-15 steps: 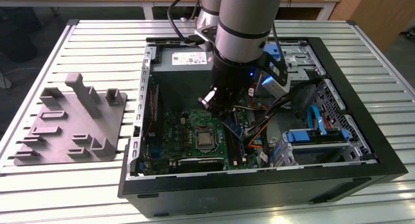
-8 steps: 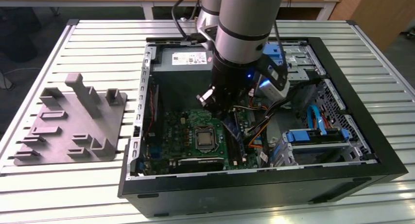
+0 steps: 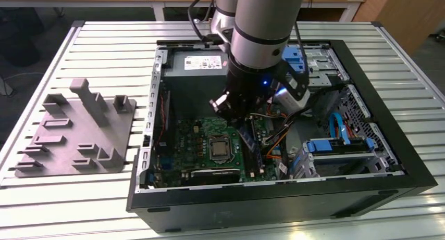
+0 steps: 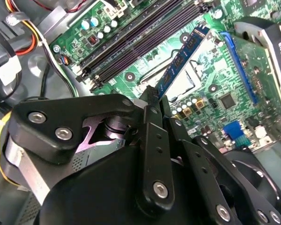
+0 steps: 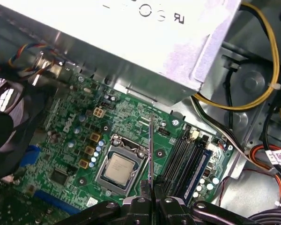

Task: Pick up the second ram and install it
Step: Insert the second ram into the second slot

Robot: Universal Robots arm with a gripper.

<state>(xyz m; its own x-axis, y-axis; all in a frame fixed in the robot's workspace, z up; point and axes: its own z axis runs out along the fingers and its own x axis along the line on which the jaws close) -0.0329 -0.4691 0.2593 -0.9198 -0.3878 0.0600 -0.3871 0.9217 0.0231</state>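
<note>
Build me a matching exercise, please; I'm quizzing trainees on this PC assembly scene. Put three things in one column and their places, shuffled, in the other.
Things
1. memory stick
2. grey fixture
3. processor

Places
a. seated in its socket on the green board
b. clamped in the gripper, above the board
c. on the slatted table, at the exterior view's left of the case

Pairs: 1-b, 2-c, 3-a.
</note>
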